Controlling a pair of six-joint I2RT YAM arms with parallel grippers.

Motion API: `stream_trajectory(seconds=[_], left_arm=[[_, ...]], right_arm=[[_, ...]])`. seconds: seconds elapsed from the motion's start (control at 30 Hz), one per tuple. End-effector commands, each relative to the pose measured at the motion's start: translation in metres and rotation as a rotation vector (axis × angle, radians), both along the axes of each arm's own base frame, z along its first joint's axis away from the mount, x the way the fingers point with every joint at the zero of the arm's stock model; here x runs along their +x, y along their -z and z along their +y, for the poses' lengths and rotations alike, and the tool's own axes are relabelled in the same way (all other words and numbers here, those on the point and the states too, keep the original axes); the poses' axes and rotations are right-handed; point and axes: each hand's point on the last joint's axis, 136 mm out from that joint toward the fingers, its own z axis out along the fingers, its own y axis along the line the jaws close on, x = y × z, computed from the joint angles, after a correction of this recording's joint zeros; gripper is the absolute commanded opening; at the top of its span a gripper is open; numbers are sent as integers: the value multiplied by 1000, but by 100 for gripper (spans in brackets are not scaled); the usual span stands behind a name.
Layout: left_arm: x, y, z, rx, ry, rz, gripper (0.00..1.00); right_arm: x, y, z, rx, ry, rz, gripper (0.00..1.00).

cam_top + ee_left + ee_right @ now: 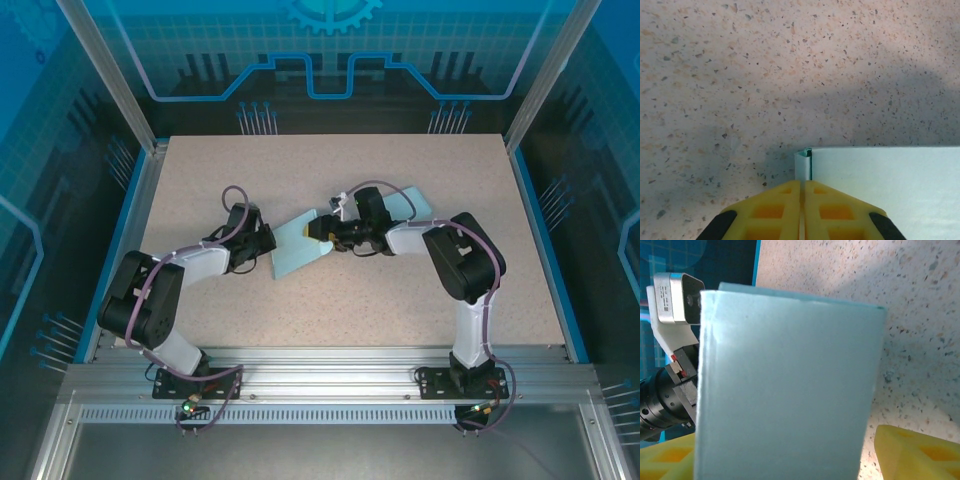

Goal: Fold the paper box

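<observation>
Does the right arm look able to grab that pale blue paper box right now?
Probably yes: the right gripper is open, its yellow fingers straddling a raised panel of the pale blue paper box. The left gripper, seemingly pinching the opposite edge, is at a corner of the box.

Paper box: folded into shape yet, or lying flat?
Partly folded: the paper box mostly lies flat on the table, with one panel raised before the right wrist camera.

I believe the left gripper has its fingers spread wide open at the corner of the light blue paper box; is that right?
Not quite: the left gripper has its fingers pressed shut at the corner of the light blue paper box, as the left wrist view shows.
</observation>
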Motion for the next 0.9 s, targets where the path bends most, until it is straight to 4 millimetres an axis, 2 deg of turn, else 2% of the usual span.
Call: stream_trajectory(seconds=[0.0,0.1,0.3,0.43,0.57,0.67,0.73,0.87], left_arm=[[-18,12,-9,-35,18,70,10],[-15,3,-12,-39,27,45,11],[-13,-22,-11,-19,61,-50,22],[-11,-51,-13,12,133,-186,38],[-15,-91,-25,51,284,-431,56],[-34,-121,-47,132,470,-680,77],[-55,-132,-64,216,603,-824,87],[-95,-137,-97,456,855,-997,89]], right_arm=[[-3,1,0,12,-12,5,73],[-3,3,-1,10,-7,12,65],[-1,-6,-10,27,22,28,54],[-1,-16,-19,42,40,52,47],[-3,-27,-28,62,55,84,46],[-4,-36,-37,61,72,110,46],[-5,-42,-44,57,81,125,46],[-6,-58,-53,75,97,135,44]])
